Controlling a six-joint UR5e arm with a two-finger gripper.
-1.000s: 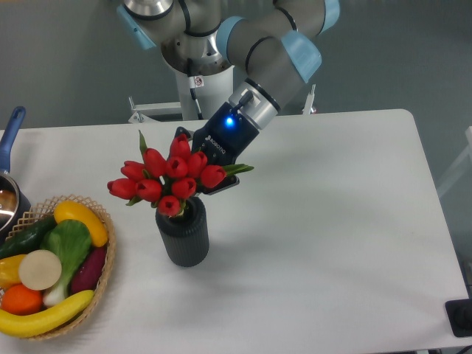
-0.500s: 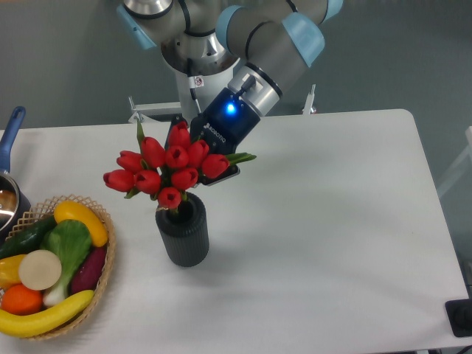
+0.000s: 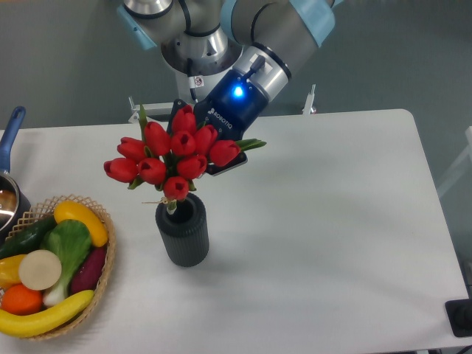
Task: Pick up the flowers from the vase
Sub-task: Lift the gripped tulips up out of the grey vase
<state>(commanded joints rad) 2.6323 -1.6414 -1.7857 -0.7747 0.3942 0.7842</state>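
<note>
The gripper (image 3: 198, 144), its jaws pinched on the red tulip flowers (image 3: 174, 155), holds the bunch just above the mouth of the ribbed grey vase (image 3: 182, 232) standing directly below it. Bare white table (image 3: 332, 221) spreads on the right of the picture. A woven basket of fruit and vegetables (image 3: 51, 276) and a blue-handled pot (image 3: 9, 184) sit at the left edge.

white "robotiq" lettering runs along the dark gripper (image 3: 193, 140) body; nothing else is legible.
</note>
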